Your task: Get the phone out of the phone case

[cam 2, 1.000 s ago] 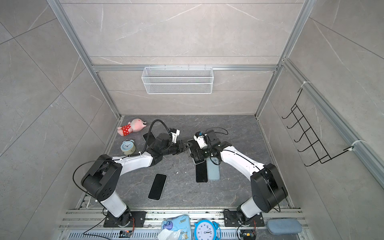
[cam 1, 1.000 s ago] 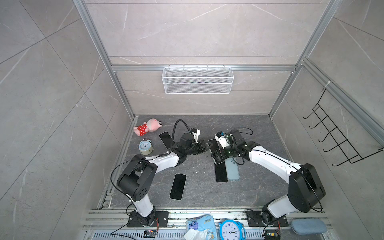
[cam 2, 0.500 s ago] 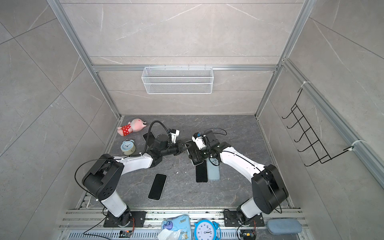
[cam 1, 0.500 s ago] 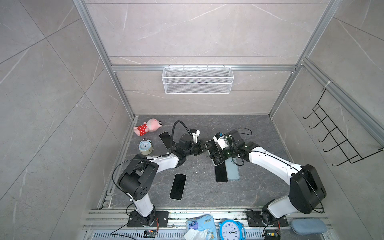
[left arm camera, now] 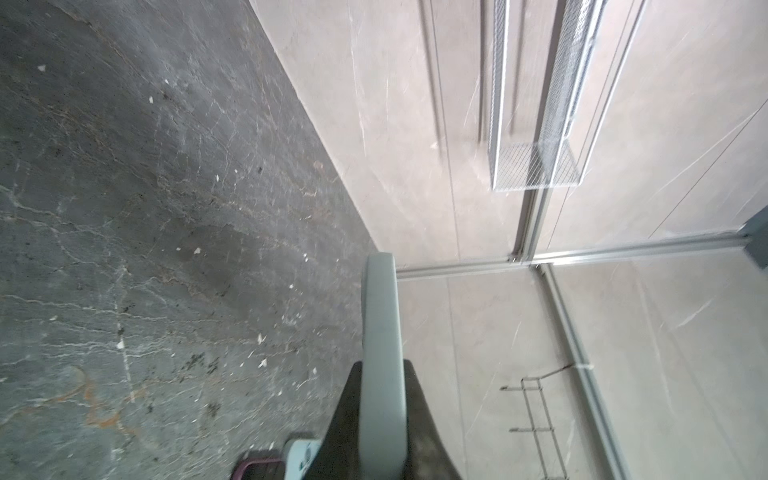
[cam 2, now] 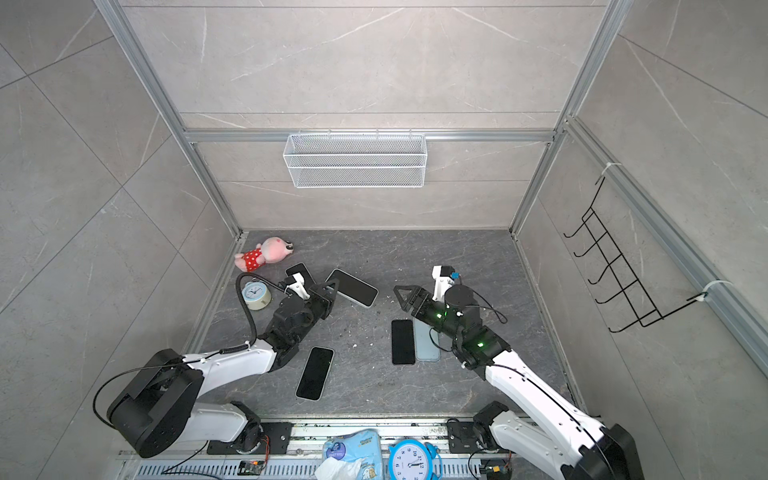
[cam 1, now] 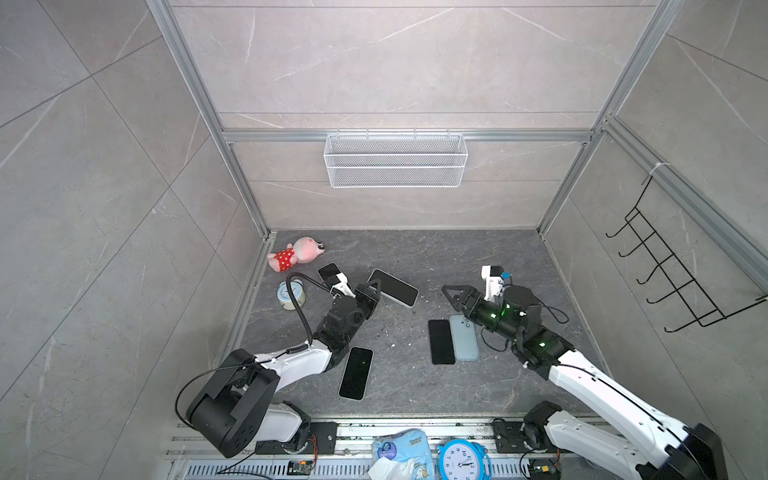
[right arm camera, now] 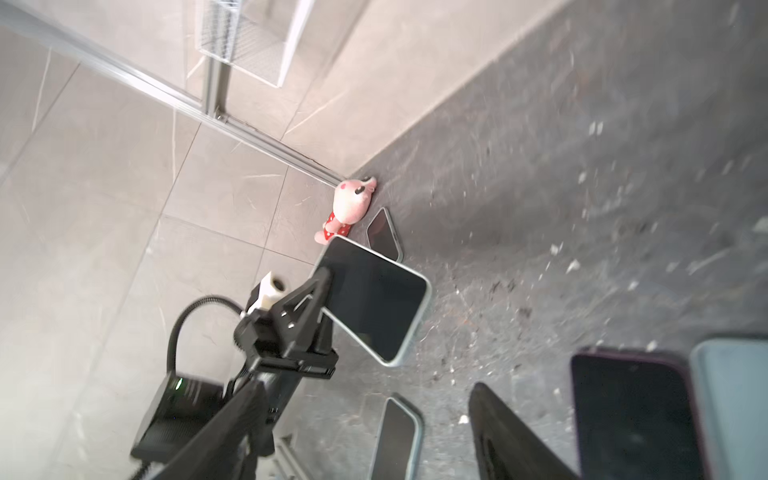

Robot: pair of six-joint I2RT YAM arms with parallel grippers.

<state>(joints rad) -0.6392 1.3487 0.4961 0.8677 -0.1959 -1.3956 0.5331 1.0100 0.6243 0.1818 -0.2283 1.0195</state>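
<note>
Top views, left hand (cam 1: 375, 287) newly clamped on phone (cam 1: 395, 287), right hand (cam 1: 451, 294) agape, empty, pulled away

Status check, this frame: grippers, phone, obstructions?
Left gripper shut on cased phone edge. Right gripper open, empty, apart from it. Case not yet off. Black phone on floor beside right gripper.

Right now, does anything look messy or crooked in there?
Yes. The left gripper holds a phone by one end, slanted, while the other phones lie flat. Little white crumbs are scattered over the dark floor.
</note>
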